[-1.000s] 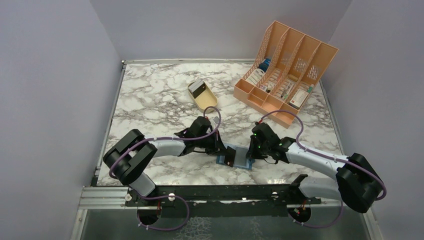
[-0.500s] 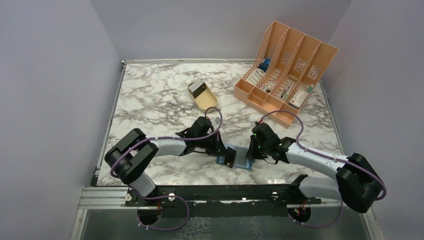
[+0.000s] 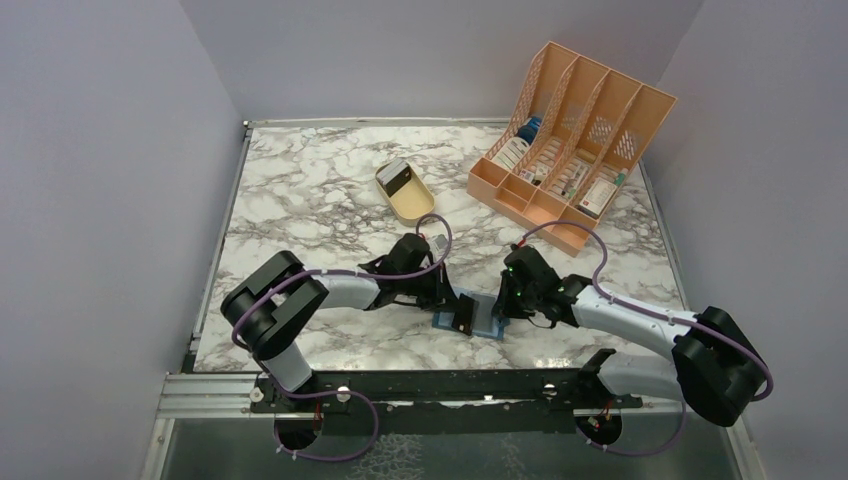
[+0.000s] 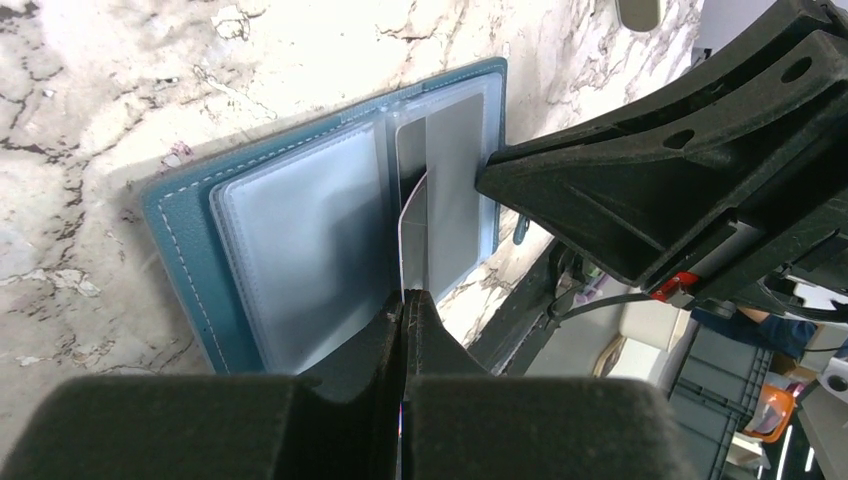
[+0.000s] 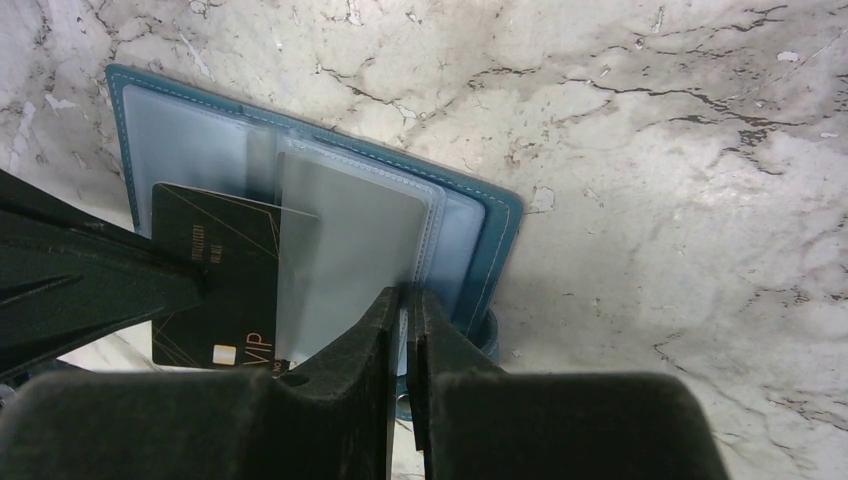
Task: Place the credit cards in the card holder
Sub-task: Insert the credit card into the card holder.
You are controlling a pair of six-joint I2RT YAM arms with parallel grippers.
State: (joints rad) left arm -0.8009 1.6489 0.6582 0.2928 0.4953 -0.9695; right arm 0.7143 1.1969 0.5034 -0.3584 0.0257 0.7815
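Observation:
The card holder (image 3: 484, 318) lies open on the marble near the front edge, its pale blue pockets (image 4: 300, 225) facing up inside a teal cover (image 5: 500, 240). My left gripper (image 4: 404, 298) is shut on a black credit card (image 5: 215, 285) marked VIP. In the left wrist view this card shows edge-on (image 4: 404, 235). Its far end lies under a clear pocket leaf (image 5: 340, 250). My right gripper (image 5: 405, 292) is shut on the edge of that pocket leaf of the holder. From above, the left gripper (image 3: 455, 304) and right gripper (image 3: 503, 305) face each other across the holder. More credit cards (image 3: 397, 176) sit in the tan tray.
A tan oval tray (image 3: 412, 203) stands mid-table behind the grippers. An orange slotted file rack (image 3: 570, 135) with small items fills the back right. Grey walls close in the table on the left, back and right.
My left arm has edged to the right, carrying the black card slightly further over the holder. The right gripper has kept its hold and place.

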